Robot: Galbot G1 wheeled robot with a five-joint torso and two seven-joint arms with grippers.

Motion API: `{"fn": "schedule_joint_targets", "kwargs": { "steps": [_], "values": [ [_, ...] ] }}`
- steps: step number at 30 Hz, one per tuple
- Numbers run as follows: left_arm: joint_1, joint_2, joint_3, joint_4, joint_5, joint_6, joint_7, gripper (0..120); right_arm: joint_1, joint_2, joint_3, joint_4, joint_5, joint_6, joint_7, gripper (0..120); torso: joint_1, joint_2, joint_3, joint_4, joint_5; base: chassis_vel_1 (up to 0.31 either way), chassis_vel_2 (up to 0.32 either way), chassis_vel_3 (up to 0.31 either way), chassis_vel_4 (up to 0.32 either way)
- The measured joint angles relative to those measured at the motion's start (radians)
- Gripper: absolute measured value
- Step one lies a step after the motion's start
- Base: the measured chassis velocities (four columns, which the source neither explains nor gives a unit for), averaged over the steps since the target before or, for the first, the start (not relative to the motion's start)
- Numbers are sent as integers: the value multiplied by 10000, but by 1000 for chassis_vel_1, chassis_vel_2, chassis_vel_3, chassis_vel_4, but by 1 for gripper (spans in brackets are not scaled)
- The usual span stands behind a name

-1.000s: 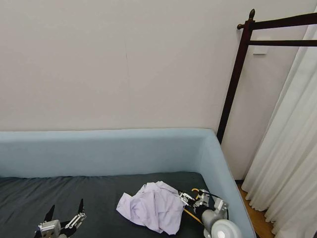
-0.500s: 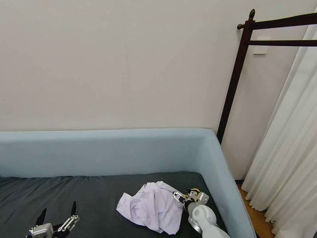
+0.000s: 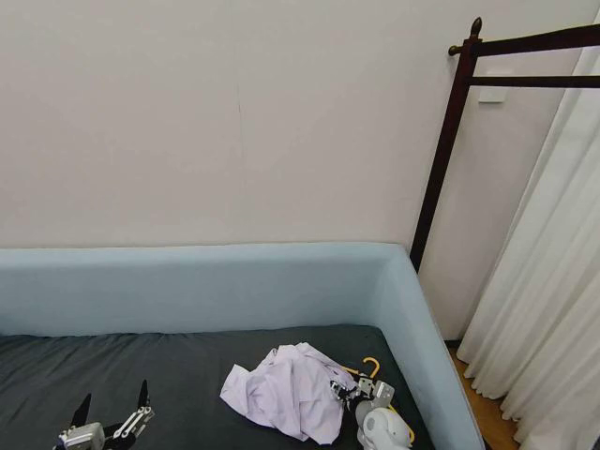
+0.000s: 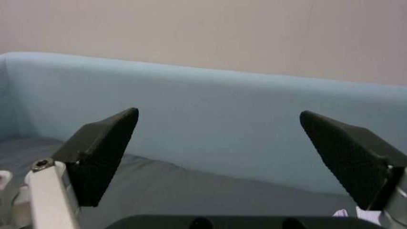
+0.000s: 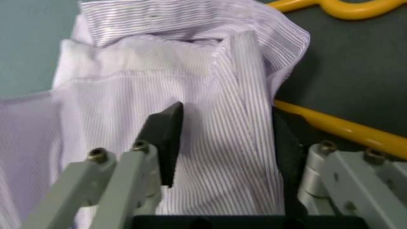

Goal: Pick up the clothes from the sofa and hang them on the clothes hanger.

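Observation:
A crumpled lilac striped shirt (image 3: 286, 389) lies on the dark sofa seat (image 3: 178, 375) near its right end. A yellow hanger (image 3: 371, 366) lies beside it. My right gripper (image 3: 343, 388) is at the shirt's right edge. In the right wrist view the shirt's (image 5: 127, 71) collar and front band run between the fingers of the right gripper (image 5: 222, 140), which stands open, partly closed in, with the cloth lying flat between them. The yellow hanger (image 5: 343, 129) passes just beside one finger. My left gripper (image 3: 112, 419) hovers open high at the left, holding nothing.
The light blue sofa back (image 3: 206, 286) and right arm (image 3: 417, 337) wall in the seat. A dark wooden clothes rack (image 3: 448, 141) stands behind the sofa's right end, with white curtains (image 3: 553, 281) beside it. The left gripper (image 4: 219, 157) faces the sofa back.
The right gripper has shifted left and settled onto the shirt's edge, uncovering the hanger's hook. The left gripper has barely moved.

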Motion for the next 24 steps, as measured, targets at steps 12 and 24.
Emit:
{"fn": "schedule_joint_targets", "kwargs": {
  "steps": [12,24],
  "values": [
    [6,29,-5,110,21,-207,-33,100,-482,-158,-655,1060,-1308,1053,136,4,0,0,0,2,0,0,0,0,0],
    [-109,-10,130,190,13,-300,-41,100,-489,-1438,-1961,3800,-1087,4256,-1586,0,0,0,0,1,0,0,0,0,0]
  ]
}}
